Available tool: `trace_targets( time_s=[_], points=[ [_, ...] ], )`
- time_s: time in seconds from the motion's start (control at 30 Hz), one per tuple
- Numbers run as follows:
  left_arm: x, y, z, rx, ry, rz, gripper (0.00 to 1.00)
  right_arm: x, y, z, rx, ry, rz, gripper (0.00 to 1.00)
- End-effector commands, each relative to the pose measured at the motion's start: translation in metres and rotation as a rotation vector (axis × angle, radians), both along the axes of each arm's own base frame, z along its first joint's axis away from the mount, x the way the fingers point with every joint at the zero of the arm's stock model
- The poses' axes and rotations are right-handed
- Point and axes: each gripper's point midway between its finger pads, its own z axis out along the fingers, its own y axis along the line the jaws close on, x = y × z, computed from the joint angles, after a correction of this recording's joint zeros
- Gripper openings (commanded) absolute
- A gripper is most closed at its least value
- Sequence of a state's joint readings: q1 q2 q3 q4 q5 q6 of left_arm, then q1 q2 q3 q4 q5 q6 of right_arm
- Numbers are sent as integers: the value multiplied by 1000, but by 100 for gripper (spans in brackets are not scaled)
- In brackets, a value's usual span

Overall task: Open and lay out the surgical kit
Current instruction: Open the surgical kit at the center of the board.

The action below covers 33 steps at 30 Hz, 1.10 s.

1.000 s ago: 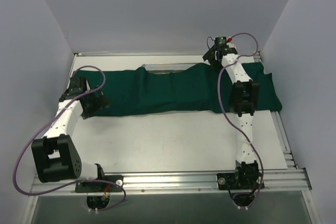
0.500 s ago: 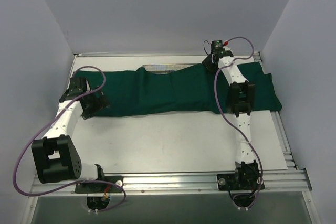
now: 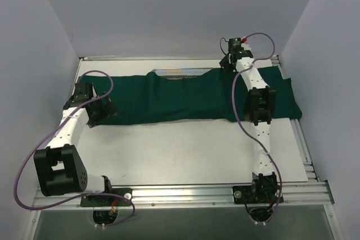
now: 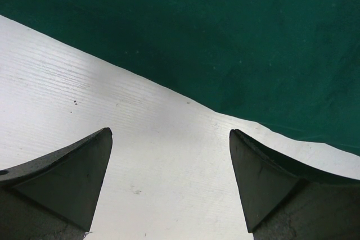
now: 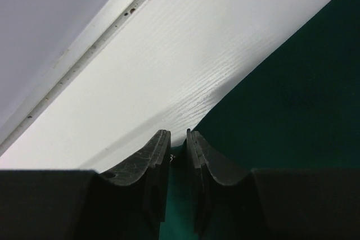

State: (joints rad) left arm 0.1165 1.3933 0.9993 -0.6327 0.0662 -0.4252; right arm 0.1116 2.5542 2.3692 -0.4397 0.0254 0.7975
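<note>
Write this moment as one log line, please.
left hand: open, by green cloth near edge | right hand: shut on cloth far edge

A white table top (image 3: pixel 185 150) fills the middle of the frame, with pale grey walls (image 3: pixel 180 9) above and at both sides. Aluminium rails (image 3: pixel 185 195) cross the lower edge. A speckled seam (image 5: pixel 84 59) runs diagonally at upper left.

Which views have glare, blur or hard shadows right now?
Top external: soft even light, no glare, green cloth sharp. Left wrist: bright sheen on the table inside the open left tool, itself dark and slightly soft. Right wrist: right tool very close, underexposed; soft shadow on the table beside the cloth edge.
</note>
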Motion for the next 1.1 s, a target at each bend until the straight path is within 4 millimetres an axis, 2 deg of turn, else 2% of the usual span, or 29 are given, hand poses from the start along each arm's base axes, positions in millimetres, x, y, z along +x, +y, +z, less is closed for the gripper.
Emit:
trace_targets(
  time_s=[0.0, 0.13, 0.2, 0.3, 0.33, 0.37, 0.4, 0.57, 0.93, 1.07],
  points=[
    [6, -3, 19, 1, -60, -25, 94, -2, -15, 67, -45, -92, -7, 20],
    [5, -3, 24, 0, -79, -24, 94, -6, -17, 68, -36, -83, 6, 18],
    [3, -4, 23, -1, -79, -24, 94, -7, -13, 65, -19, -81, 24, 0],
    [3, -4, 23, -5, -79, -26, 94, -8, -7, 57, -1, -65, 55, 0],
    [3, -5, 22, -9, -79, -25, 94, -8, -7, 58, -1, -70, 58, 1],
    [2, -6, 22, -12, -78, -26, 94, -9, -8, 53, -1, -62, 55, 26],
    [1, -6, 21, -15, -75, -26, 94, -8, -7, 51, 3, -62, 58, 34],
    [-1, -6, 22, -14, -78, -24, 94, -5, -1, 33, 24, -34, 86, 47],
    [7, -6, 22, -15, -79, -30, 94, -6, 12, 9, 58, 2, 97, 48],
    [7, -6, 20, -17, -73, -31, 94, -5, 13, 7, 66, 0, 96, 42]
  ],
)
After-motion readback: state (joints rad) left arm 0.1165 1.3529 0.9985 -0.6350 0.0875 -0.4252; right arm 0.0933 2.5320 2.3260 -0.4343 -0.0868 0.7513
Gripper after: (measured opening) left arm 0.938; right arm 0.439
